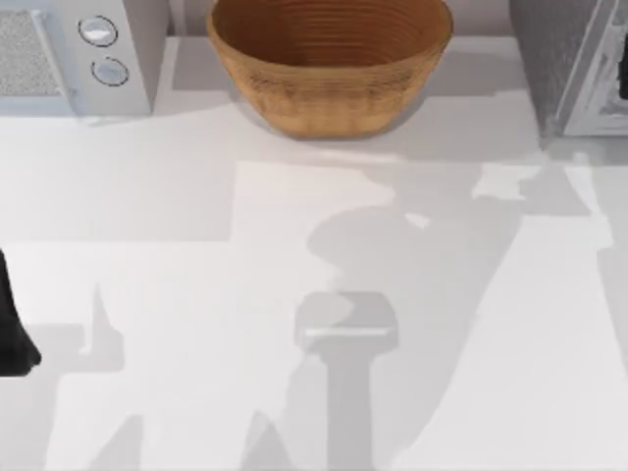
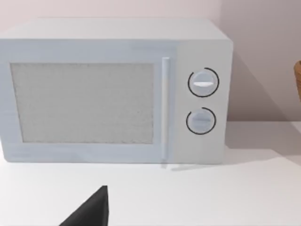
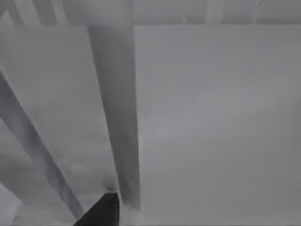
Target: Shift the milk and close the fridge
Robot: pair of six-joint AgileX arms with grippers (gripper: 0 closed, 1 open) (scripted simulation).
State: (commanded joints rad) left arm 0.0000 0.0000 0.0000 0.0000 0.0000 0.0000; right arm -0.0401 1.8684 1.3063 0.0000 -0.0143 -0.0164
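- Microwave [image 1: 69,54] sits at the far left corner of the white surface [image 1: 196,294], light grey with two round knobs [image 1: 98,31] stacked on its right panel; the left wrist view faces its speckled window and upright handle [image 2: 165,106].
- Left claw [image 1: 15,329] hangs at the left edge of the surface, a dark shape half out of view; a black fingertip [image 2: 91,209] pokes into the left wrist view, and I cannot tell whether the fingers are open or closed.
- Basket [image 1: 329,69], woven and brown, stands at the middle of the far edge, between the microwave and the fridge.
- Fridge [image 1: 574,64] stands at the far right corner, speckled dark-grey side toward the basket, pale light-framed door [image 1: 606,83] at the right edge.
- Right claw: a dark fingertip [image 3: 101,212] shows close against pale grey panels in the right wrist view; its state I cannot tell.
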